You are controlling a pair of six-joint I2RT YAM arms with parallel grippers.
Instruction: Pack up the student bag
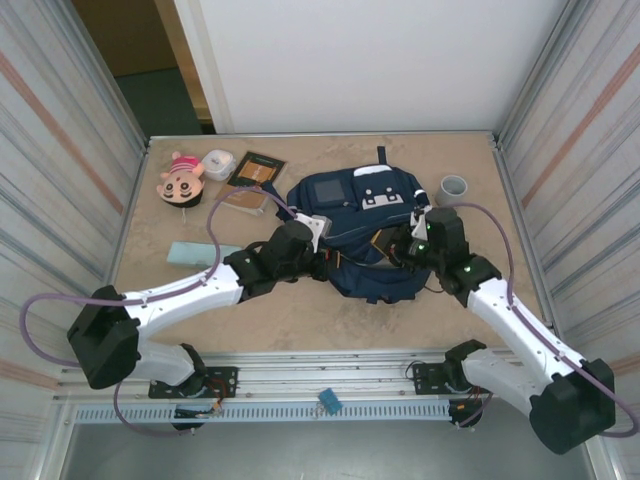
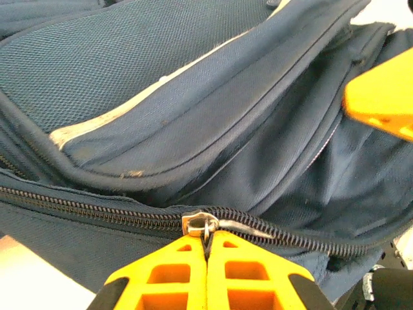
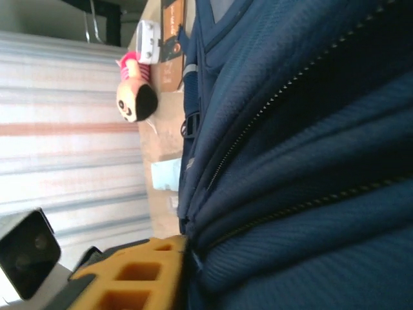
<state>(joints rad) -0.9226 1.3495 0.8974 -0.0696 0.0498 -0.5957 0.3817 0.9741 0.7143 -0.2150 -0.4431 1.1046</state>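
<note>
Navy bag (image 1: 350, 215) lies mid-table (image 1: 330, 320), front pocket up, with both arms reaching onto its near edge. Left claw (image 1: 325, 262) is pressed together on the zip pull (image 2: 208, 227), which stands just off the metal slider (image 2: 193, 223); the tab goes straight in between the yellow tips. Right claw (image 1: 388, 245) sits just beside it on the bag. One yellow finger (image 3: 139, 274) lies against the cloth, and I cannot tell whether that claw is spread or pinching a fold. With the doll (image 1: 182, 178), book (image 1: 256, 168), pouch (image 1: 195, 253) and cup (image 1: 453, 187) out on the table, the step looks like running the zip open. To do it well, the pull should travel along the line of the teeth, low and flat, not lifted, since an upward tug would likely cock the slider and jam it. The cloth is soft and will bunch ahead of the slider, so the right claw ought to anchor the fabric behind it and keep the track taut. The track curves at the corner; the wrist should turn with it, and the grip on the small tab is shallow enough to slip under a jerk
</note>
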